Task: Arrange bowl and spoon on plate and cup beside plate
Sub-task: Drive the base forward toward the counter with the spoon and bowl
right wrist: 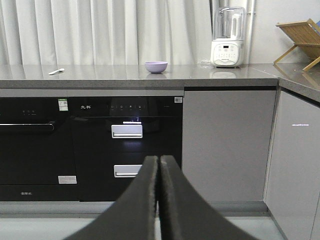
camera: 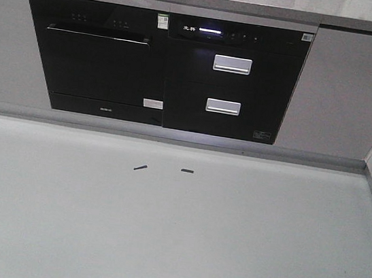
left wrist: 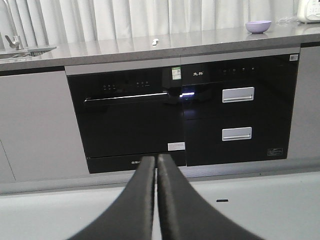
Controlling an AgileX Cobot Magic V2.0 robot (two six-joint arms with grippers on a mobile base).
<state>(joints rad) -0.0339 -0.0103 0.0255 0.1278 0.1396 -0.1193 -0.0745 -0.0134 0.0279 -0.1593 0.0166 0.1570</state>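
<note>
Your left gripper [left wrist: 156, 159] has its jaws pressed together with nothing between them, and so does your right gripper [right wrist: 159, 159]. Both are held level a little above counter height, well apart from the kitchen units they face.

Straight ahead of the left gripper is a black oven [left wrist: 127, 125] with a long bar handle. A black drawer unit [right wrist: 125, 145] with two silver handles faces the right gripper. Above both runs a grey counter [right wrist: 200, 75], backed by white curtains [right wrist: 100, 30]. A sink [left wrist: 22, 50] sits far ahead and left of the left gripper. Ahead and right of the right gripper stand a white blender [right wrist: 228, 37] and, further right, a wooden rack [right wrist: 300, 42].

The bowl [right wrist: 156, 66] rests on the counter almost directly ahead of the right gripper's tips; it is round, lavender and upright. The spoon [right wrist: 56, 71] lies flat on the counter ahead and left of that gripper, small and pale, well apart from the bowl.
</note>
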